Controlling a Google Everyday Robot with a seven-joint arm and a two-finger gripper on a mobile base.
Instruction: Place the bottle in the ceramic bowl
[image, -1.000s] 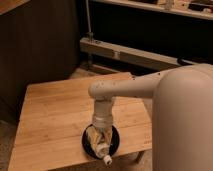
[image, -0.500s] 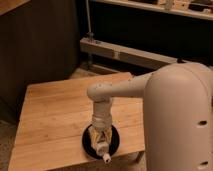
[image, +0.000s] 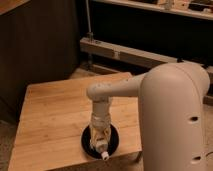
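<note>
The ceramic bowl (image: 114, 142) is a round, shallow black dish near the front edge of the wooden table (image: 55, 115). My gripper (image: 100, 139) points down at a slant over the bowl's middle, at the end of the off-white arm (image: 117, 89). The bottle (image: 103, 148), slim and pale, sticks out below the gripper. Its white cap (image: 105, 155) points down towards the bowl's front rim. The gripper hides the bottle's upper part and much of the bowl's inside. Whether the bottle rests on the bowl or hangs above it does not show.
The robot's large off-white body (image: 172, 120) fills the right side and covers the table's right corner. Behind the table runs a low metal rail (image: 125, 52) in front of dark shelving. A dark wall panel (image: 35, 45) stands at the back left.
The gripper and bottle stay over the bowl, almost unmoved. The robot's body now takes up more of the right side of the view.
</note>
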